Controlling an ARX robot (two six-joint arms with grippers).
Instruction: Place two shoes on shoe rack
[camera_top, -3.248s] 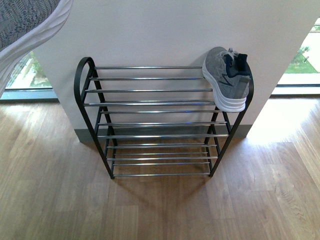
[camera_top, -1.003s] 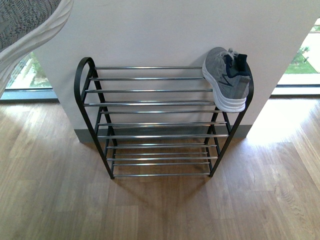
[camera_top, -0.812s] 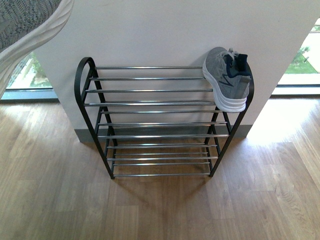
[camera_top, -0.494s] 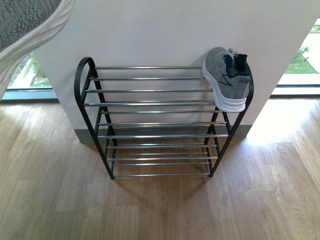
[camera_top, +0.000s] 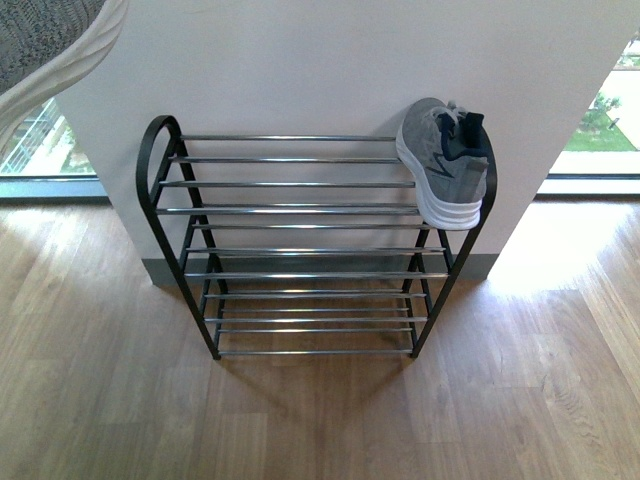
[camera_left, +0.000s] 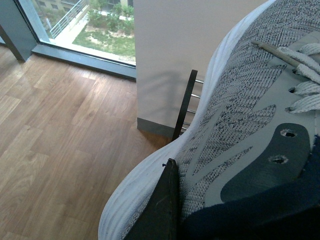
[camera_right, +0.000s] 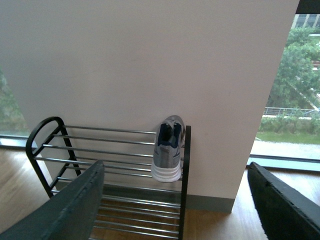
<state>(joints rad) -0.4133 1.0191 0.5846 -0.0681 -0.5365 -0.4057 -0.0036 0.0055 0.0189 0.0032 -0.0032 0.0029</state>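
Left tool (camera_left: 165, 205) was clamped on a grey sneaker (camera_top: 40, 30), upper left corner of the front frame, above and left of the shoe rack (camera_top: 290, 184). Second sneaker (camera_top: 445, 165) sat on the rack's top tier, upper right, by the wall (camera_top: 300, 60). Right tool (camera_right: 175, 200) had its jaws wide apart.

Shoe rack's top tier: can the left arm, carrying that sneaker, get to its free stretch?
Probably yes. The held grey sneaker hangs up left of the shoe rack; its top rods beside the parked sneaker carry nothing, and nothing stands between.
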